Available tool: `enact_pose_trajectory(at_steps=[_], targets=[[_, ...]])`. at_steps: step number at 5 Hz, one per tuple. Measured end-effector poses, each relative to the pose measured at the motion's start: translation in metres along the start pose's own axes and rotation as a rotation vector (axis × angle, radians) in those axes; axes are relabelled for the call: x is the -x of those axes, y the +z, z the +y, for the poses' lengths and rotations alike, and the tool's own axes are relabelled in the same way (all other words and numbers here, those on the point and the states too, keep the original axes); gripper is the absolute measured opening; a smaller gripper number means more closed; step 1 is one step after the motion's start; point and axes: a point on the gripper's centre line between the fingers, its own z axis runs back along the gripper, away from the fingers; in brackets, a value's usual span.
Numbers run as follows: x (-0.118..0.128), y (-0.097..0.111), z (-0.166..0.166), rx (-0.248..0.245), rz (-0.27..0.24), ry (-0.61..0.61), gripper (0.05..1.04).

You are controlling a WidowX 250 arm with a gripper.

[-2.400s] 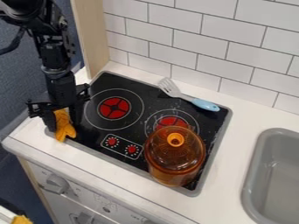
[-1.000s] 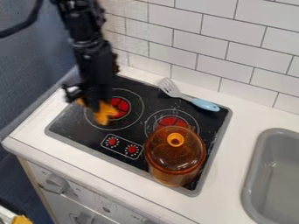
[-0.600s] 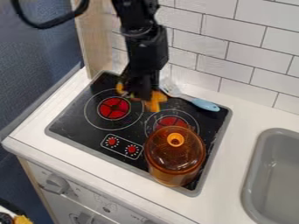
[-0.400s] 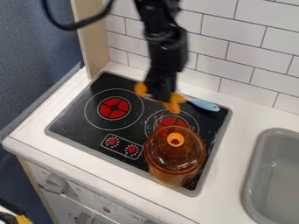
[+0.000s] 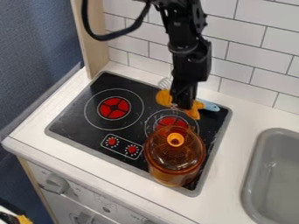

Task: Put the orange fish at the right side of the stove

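1. The black two-finger gripper [image 5: 184,105] is hanging upper right of centre, over the back of the stovetop [image 5: 73,118], and is pinching the orange toy fish [image 5: 194,113], whose ends are sticking out on both sides of it.
2. The arm has just been swinging the fish rightward from the stovetop's left edge, past the left burner [image 5: 114,108], to above the back of the right burner [image 5: 169,122].
3. That shift is bringing the fish towards the goal side, so the carry is probably well along, with lowering and releasing remaining.
4. The blue-handled slotted spatula [image 5: 210,107] is lying behind the fish, partly hidden by the gripper; a low release here could be landing the fish on it.
5. The lidded amber pot [image 5: 174,164] is standing at the stovetop's lower right, partly covering the right burner. The next move is likely calling for a little more rightward travel, keeping clear of its lid, before setting down.
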Motion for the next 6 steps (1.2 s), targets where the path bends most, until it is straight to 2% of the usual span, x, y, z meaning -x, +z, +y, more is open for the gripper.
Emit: enact_pose_trajectory(at_steps=[2,3,4,5,6], targets=[[-0.005,-0.036,-0.003,0.08,0.003,-0.022,0.275],[-0.007,-0.04,0.0,0.09,-0.007,-0.03,0.34],[-0.009,-0.038,0.0,0.112,0.003,-0.035,0.641],[-0.009,-0.038,-0.003,0.109,-0.003,-0.037,0.937],[-0.012,-0.018,0.006,0.078,-0.002,-0.058,1.006]])
